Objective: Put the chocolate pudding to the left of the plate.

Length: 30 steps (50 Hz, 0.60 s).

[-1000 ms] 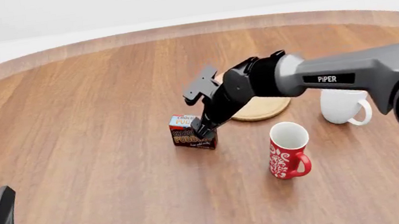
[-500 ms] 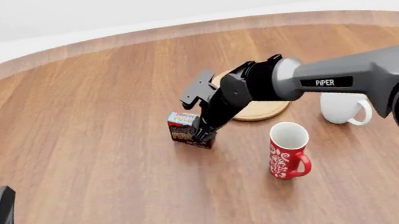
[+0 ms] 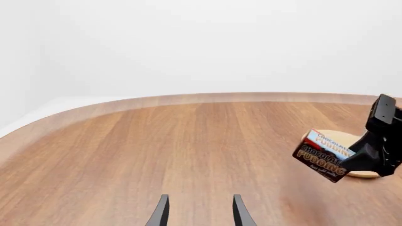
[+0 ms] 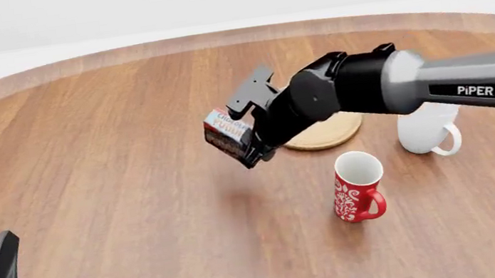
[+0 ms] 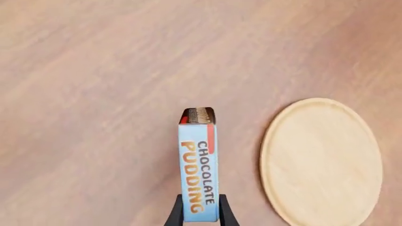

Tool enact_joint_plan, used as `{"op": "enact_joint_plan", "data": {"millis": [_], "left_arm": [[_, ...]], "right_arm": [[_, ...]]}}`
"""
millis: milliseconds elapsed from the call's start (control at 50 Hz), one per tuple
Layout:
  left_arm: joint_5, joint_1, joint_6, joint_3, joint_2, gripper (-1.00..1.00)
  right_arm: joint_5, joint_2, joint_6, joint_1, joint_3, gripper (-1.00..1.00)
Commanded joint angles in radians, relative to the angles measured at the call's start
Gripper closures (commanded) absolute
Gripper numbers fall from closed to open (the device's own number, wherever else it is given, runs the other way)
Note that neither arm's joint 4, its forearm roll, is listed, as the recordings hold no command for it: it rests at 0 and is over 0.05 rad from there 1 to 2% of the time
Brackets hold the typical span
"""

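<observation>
Right jaws (image 4: 250, 146) clamped on the chocolate pudding (image 4: 225, 135), held tilted in the air above the bench (image 4: 88, 167), well off its surface. Long axis running straight out along the fingers, blue band uppermost in the right wrist view. Plate (image 4: 328, 132) lying flat just to the carton's right. Likely next: higher and right, towards the plate. Left jaws (image 3: 199, 213) parted, empty, far off at the near edge.

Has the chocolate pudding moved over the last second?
Yes. The chocolate pudding has risen off the table, tilted, now level with the plate in the front view.
</observation>
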Motion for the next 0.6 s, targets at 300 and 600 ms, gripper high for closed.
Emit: {"op": "enact_joint_plan", "data": {"millis": [300, 600], "left_arm": [[0.0, 0.0, 0.0, 0.0, 0.0, -1.0], [0.0, 0.0, 0.0, 0.0, 0.0, -1.0]], "right_arm": [[0.141, -0.115, -0.016, -0.009, -0.127, 1.0], [0.265, -0.002, -0.025, -0.019, -0.349, 1.0]]}}
